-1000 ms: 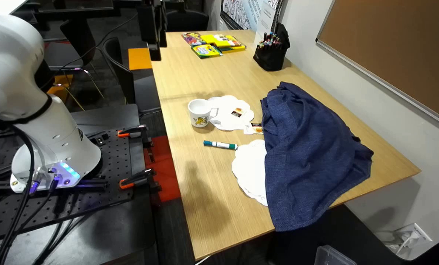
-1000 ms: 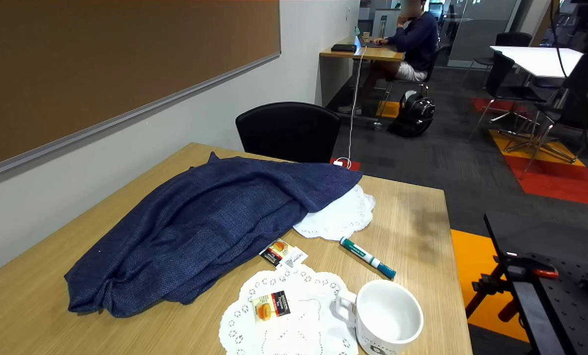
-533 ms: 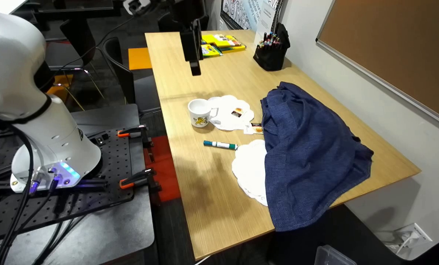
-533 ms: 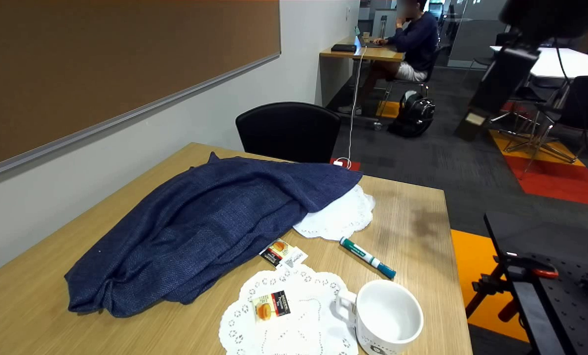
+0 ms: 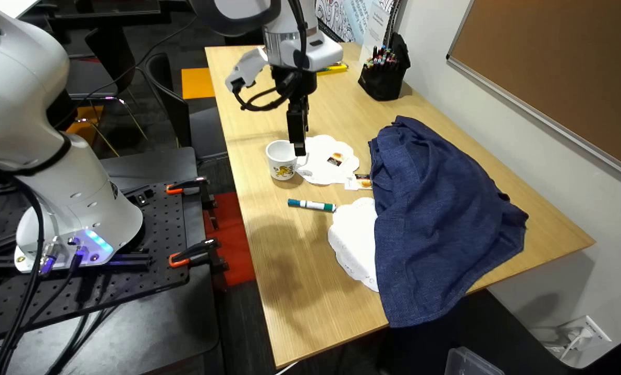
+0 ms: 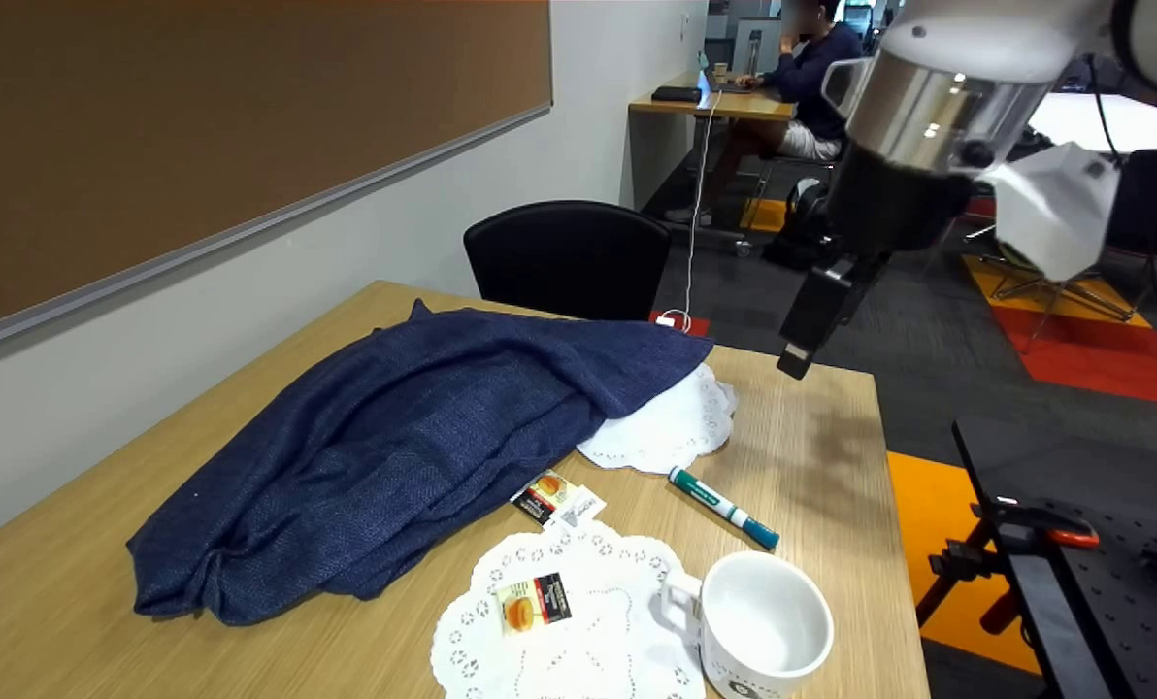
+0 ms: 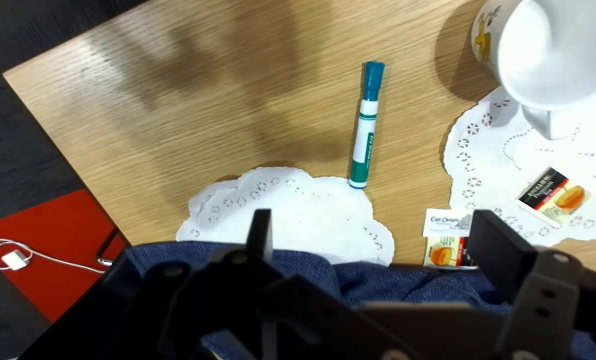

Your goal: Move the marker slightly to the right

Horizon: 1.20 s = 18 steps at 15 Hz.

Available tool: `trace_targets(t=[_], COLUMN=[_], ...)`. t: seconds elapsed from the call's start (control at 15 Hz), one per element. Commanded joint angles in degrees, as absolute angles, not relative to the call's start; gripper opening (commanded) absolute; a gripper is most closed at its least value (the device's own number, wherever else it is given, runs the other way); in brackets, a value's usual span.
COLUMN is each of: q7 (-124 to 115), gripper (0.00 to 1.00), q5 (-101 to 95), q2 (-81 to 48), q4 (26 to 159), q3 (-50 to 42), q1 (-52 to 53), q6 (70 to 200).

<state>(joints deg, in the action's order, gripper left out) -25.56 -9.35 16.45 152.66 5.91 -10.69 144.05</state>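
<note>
In the wrist view, the gripper (image 7: 375,235) spans the bottom edge above a table (image 7: 153,150), its jaws spread wide apart. The marker (image 7: 366,125) lies on the table ahead of the gap between them, one end at the rim of a doily (image 7: 303,210). A mug (image 7: 553,50) stands ahead and to the right, its handle over another doily (image 7: 493,167). The jaws partly hide a blue cloth (image 7: 403,282).

In an exterior view the camera looks down along the table (image 5: 310,333) from high up, the corkboard (image 5: 555,73) at right; in an exterior view the facing is roughly opposite, corkboard at left, the mug (image 6: 763,631) close. The wrist view, nearest the marker (image 7: 364,130), looks down past the fingers (image 7: 500,255); all three share marker and mug.
</note>
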Motion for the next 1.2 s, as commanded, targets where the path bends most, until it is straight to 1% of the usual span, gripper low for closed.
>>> trace_targets(t=[0.0, 0.2, 0.27, 0.47, 0.73, 1.13], q7=[-31.59, -37.71, -34.43, -36.16, -36.14, -36.14], gripper=[1.0, 1.0, 1.0, 1.0, 1.0, 1.0], q5=[-15.53, -22.64, -19.61, -21.35, -21.33, -21.55], q2=[7.89, 2.04, 6.12, 2.4, 2.1, -5.33], q4=[150.28, 149.23, 151.26, 150.08, 149.49, 148.49], q3=[5.88, 4.91, 3.35, 2.45, 2.38, -1.07], q1=[-12.61, -12.1, -10.31, -9.53, -9.46, -6.82], q6=[148.67, 150.27, 149.34, 149.7, 149.71, 157.07])
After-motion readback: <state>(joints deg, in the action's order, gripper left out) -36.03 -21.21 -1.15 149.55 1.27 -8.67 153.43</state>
